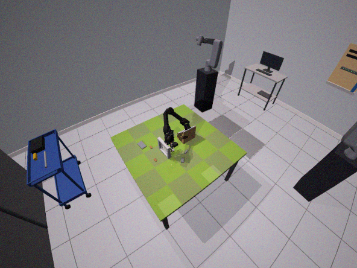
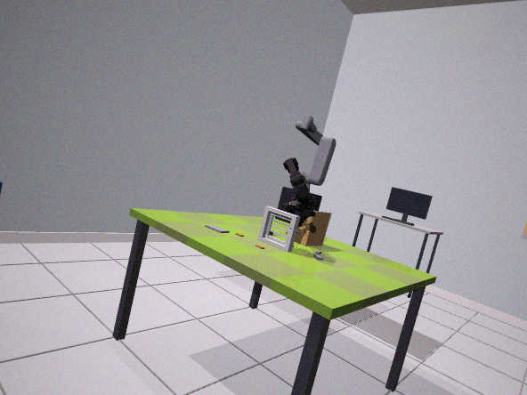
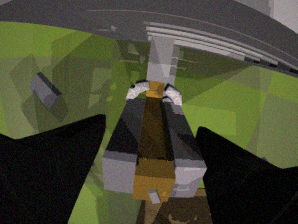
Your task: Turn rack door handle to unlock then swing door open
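The black two-fingered claw [image 1: 173, 146] [image 3: 152, 128] stands wide, gripping nothing, its fingers at three and nine o'clock around the grey-and-orange blocky upright handle [image 3: 154, 182], beside the white rectangular rack frame [image 1: 165, 146] [image 2: 266, 240].

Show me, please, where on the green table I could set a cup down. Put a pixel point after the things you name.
The near corner of the green table [image 1: 169, 184] [image 2: 356, 286], beyond the orange pieces, looks bare. It is crowded between the white frame [image 1: 160, 144] [image 2: 291, 233] and brown box [image 1: 188, 136] [image 2: 318, 233], around the claw [image 1: 172, 148].

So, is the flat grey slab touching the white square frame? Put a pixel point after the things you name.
Apart. The top view shows green tabletop [image 1: 156, 172] [image 2: 338, 294] [image 3: 215, 120] between the flat grey slab [image 1: 142, 145] [image 2: 216, 229] and the white square frame [image 1: 160, 142] [image 2: 294, 233] [image 3: 90, 25].
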{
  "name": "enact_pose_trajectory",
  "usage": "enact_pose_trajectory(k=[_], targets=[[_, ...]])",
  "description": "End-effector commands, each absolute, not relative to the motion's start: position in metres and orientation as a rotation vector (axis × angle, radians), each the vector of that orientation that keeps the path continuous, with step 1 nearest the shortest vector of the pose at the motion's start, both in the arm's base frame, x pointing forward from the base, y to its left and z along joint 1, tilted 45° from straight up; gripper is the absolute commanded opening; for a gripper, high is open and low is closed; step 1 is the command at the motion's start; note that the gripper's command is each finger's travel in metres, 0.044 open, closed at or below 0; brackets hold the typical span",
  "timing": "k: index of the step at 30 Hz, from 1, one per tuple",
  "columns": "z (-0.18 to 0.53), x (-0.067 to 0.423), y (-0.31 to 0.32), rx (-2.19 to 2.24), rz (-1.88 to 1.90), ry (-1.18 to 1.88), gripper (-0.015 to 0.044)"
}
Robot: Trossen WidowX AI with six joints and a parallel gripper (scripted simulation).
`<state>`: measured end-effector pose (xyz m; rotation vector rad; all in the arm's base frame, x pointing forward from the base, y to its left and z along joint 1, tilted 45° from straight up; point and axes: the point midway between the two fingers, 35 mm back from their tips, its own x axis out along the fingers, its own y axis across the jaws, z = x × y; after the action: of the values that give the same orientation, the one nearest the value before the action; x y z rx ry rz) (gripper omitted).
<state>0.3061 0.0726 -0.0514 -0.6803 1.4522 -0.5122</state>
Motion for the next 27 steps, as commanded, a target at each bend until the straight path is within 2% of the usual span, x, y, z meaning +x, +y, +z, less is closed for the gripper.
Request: enact_pose_trajectory(k=[1,5,18,27], targets=[[-0.0525,0.3063,0.071,-0.686,-0.512,1.45,0.022],[-0.0525,0.3063,0.071,-0.686,-0.512,1.45,0.0115],[-0.0525,0.3063,0.071,-0.686,-0.512,1.45,0.0029],[-0.0524,0.3064,0.071,-0.86,-0.354,1.52,0.0027]])
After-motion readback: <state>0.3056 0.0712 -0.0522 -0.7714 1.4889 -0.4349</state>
